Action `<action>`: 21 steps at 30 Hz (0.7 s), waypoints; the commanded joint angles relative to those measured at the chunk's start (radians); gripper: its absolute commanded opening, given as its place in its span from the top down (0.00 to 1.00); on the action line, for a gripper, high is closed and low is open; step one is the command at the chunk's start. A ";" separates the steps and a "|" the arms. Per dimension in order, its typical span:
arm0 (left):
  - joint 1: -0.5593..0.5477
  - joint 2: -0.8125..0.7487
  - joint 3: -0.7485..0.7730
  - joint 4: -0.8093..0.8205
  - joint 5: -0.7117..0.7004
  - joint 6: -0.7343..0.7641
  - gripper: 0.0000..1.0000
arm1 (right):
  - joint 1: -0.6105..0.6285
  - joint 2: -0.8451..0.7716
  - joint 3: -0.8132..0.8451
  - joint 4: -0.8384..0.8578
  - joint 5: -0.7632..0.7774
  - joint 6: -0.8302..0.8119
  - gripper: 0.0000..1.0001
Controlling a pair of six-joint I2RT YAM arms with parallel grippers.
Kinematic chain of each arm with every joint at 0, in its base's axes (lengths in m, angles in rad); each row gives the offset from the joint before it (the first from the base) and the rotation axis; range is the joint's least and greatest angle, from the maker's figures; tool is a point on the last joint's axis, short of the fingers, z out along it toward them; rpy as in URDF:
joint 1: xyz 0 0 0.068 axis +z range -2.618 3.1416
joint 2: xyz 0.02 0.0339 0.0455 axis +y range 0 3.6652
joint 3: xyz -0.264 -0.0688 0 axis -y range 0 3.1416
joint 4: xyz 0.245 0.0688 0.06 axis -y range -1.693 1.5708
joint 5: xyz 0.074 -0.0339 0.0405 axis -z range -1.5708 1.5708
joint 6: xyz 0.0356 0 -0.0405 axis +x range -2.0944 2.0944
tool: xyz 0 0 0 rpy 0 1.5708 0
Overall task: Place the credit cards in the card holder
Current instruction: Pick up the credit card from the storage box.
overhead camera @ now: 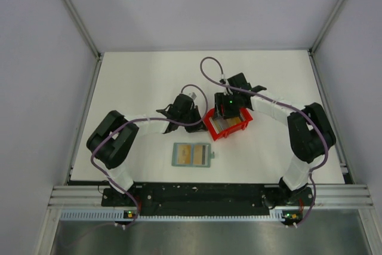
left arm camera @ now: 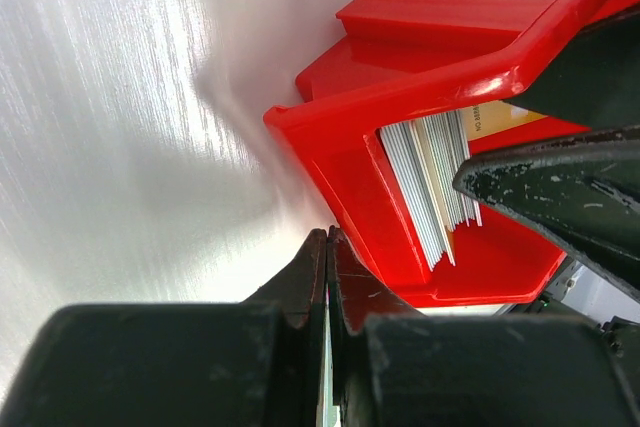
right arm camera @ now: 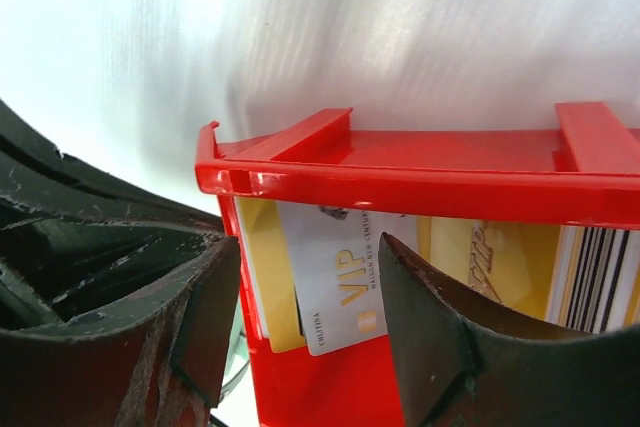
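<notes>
The card holder point(overhead camera: 191, 154) lies open and flat near the table's front, with tan cards showing in its pockets. More credit cards point(right arm camera: 340, 277) stand in the red bin point(overhead camera: 227, 125): a white VIP card in front of yellow ones, seen edge-on as a stack point(left arm camera: 430, 187) in the left wrist view. My right gripper point(right arm camera: 310, 302) is open over the bin's left end, with the VIP card between its fingers point(right arm camera: 430, 332) but not pinched. My left gripper point(left arm camera: 327, 239) is shut, with nothing visible in it, right beside the bin's outer wall point(left arm camera: 350, 187).
Both arms point(overhead camera: 271, 108) meet at the bin in the table's middle. White walls and a metal frame point(overhead camera: 89, 94) enclose the table. The right gripper's dark finger point(left arm camera: 560, 187) reaches into the bin in the left wrist view.
</notes>
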 commanded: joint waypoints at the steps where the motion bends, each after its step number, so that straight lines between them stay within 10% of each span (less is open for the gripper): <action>1: -0.004 -0.004 0.033 0.060 0.012 -0.008 0.99 | -0.007 -0.010 -0.009 0.003 0.074 0.000 0.42; 8: -0.004 -0.003 0.033 0.065 0.017 -0.008 0.99 | -0.005 0.054 -0.030 0.009 -0.001 0.003 0.44; 21: -0.004 0.008 0.047 0.063 0.024 -0.007 0.99 | 0.001 -0.027 -0.038 0.011 -0.064 0.009 0.84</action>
